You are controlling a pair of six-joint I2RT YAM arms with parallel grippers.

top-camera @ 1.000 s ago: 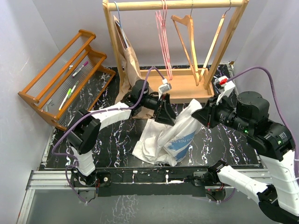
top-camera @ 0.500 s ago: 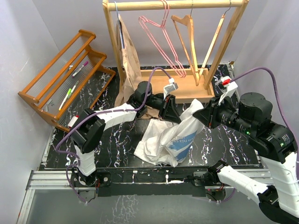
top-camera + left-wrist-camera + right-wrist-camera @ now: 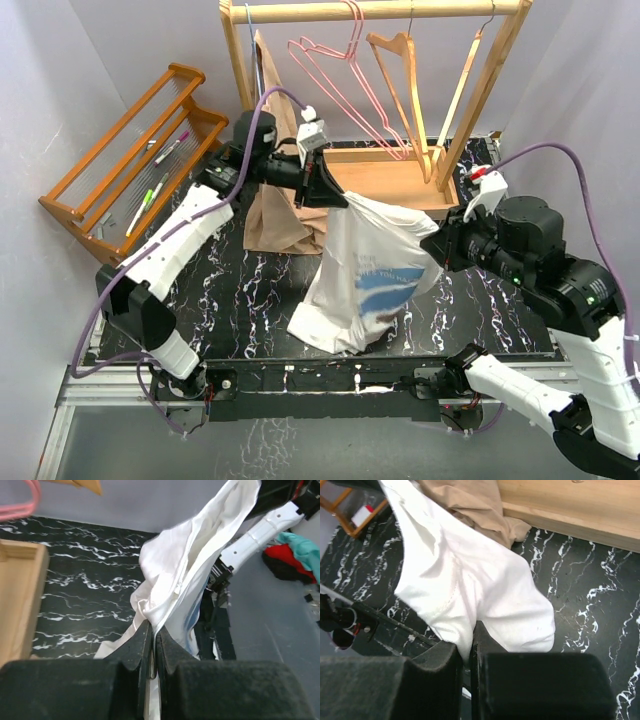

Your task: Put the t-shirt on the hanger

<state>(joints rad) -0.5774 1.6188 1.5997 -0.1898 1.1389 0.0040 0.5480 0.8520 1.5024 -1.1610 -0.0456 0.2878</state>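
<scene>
The white t-shirt point(image 3: 365, 265) with a blue print hangs spread between my two grippers, its lower hem resting on the black marble table. My left gripper point(image 3: 335, 197) is shut on one upper edge of the t-shirt point(image 3: 185, 575), with cloth pinched between the left gripper's point(image 3: 152, 627) jaws. My right gripper point(image 3: 440, 250) is shut on the opposite edge, and white t-shirt fabric point(image 3: 480, 585) bunches at the right gripper point(image 3: 471, 630). The thin pink hanger point(image 3: 345, 90) hangs by its hook on the wooden rail, above and behind the left gripper; a piece of the hanger point(image 3: 20, 500) shows at the top left of the left wrist view.
A wooden clothes rack point(image 3: 240, 90) stands at the back with light-wood hangers point(image 3: 400, 80) and a wooden base point(image 3: 390, 185). A beige garment point(image 3: 275, 200) hangs at its left and trails onto the table. An orange slatted shelf point(image 3: 140, 160) holding pens stands at the left.
My left gripper has shut on the t-shirt and risen back and to the left, lifting and spreading the cloth. The pink hanger has swung broadside. The right gripper has kept its hold.
</scene>
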